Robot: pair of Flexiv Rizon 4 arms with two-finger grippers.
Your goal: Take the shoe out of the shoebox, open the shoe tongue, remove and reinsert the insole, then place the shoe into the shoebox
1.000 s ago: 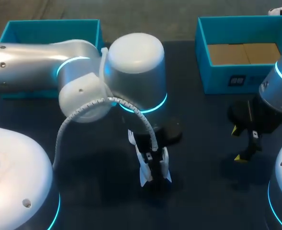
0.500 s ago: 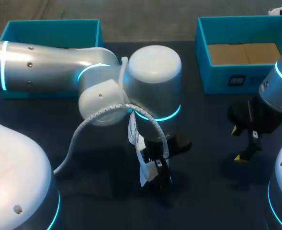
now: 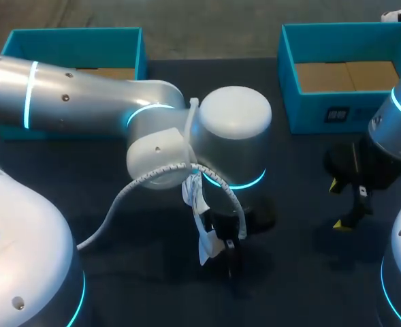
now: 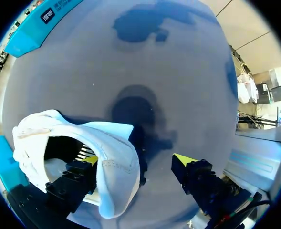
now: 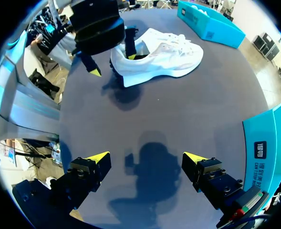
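The white shoe [image 5: 155, 52] stands on its sole on the dark table. In the head view only a strip of this shoe [image 3: 201, 235] shows under my left wrist. My left gripper [image 4: 136, 160] is open at the heel: one finger [image 4: 78, 174] sits inside the shoe's opening and the other finger [image 4: 197, 174] stands clear outside, with the white heel wall [image 4: 114, 167] between them. My right gripper [image 5: 147, 160] hangs open and empty above bare table at the right [image 3: 346, 204], well away from the shoe.
An open teal shoebox [image 3: 343, 75] with a brown bottom stands at the back right, close behind my right gripper. A second teal box [image 3: 71, 44] stands at the back left, behind my left arm [image 3: 84, 102].
My left arm has swung to the right and lower over the shoe, covering more of it. The shoe and the right arm have stayed put.
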